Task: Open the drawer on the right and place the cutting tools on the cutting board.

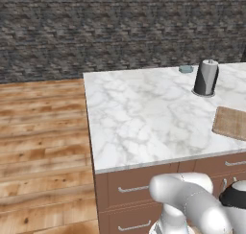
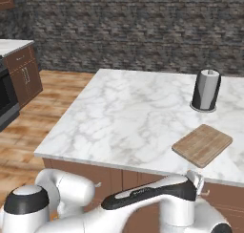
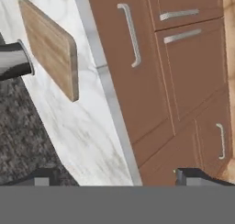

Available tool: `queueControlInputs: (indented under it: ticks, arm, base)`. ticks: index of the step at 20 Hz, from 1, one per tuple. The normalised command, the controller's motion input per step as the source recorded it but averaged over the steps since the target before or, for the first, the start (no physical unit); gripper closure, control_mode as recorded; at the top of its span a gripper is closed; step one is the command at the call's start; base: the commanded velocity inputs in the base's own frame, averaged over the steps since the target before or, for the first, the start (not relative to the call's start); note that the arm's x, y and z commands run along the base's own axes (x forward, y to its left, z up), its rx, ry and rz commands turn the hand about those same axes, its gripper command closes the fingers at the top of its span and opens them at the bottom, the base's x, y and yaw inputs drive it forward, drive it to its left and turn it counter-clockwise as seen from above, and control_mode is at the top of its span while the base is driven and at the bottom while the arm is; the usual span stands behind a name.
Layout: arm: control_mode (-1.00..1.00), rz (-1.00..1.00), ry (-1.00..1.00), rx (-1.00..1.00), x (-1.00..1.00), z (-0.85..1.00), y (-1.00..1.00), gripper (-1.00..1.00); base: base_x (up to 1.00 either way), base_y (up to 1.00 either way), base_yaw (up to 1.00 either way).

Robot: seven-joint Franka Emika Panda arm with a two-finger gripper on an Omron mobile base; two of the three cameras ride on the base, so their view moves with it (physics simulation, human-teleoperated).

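The drawer [image 3: 142, 90] is a reddish-brown front just under the counter edge, shut, with a long silver handle [image 3: 131, 35]. My gripper [image 3: 119, 179] is open, its two dark fingertips [image 3: 197, 176] far apart with nothing between them, a short way off from the drawer front and level with the counter edge. The tan wooden cutting board [image 3: 50, 46] lies bare on the white marble near that edge, also seen in the base views [image 1: 233, 122] [image 2: 202, 143]. The cutting tools are hidden.
A tall grey cylinder [image 2: 206, 90] [image 1: 206, 77] stands on the countertop [image 2: 124, 112] behind the board. A small blue-grey item [image 1: 185, 69] sits at the far edge. More drawer and door fronts with silver handles [image 3: 179, 14] [image 1: 133, 189] line the island. Wooden floor [image 1: 43, 132] lies to the left.
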Motion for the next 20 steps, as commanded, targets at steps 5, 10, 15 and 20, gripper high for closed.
queueControlInputs:
  ticks: [5,10,15,20]
  arm:
    - [-1.00,-0.01,-0.70,0.05,0.03,-0.59,0.19,-1.00]
    - [-1.00,0.01,-0.49,0.01,0.21,-0.30,-0.05,-1.00]
    - [-1.00,0.00,-0.35,0.00,0.19,-0.03,-0.06,-1.00]
    - [-1.00,0.00,-0.05,0.00,0.08,-0.01,-0.21,-1.00]
  base:
    - [0.00,0.00,0.00]
    - [0.00,0.00,0.00]
    - [0.00,0.00,0.00]
    - [0.00,0.00,0.00]
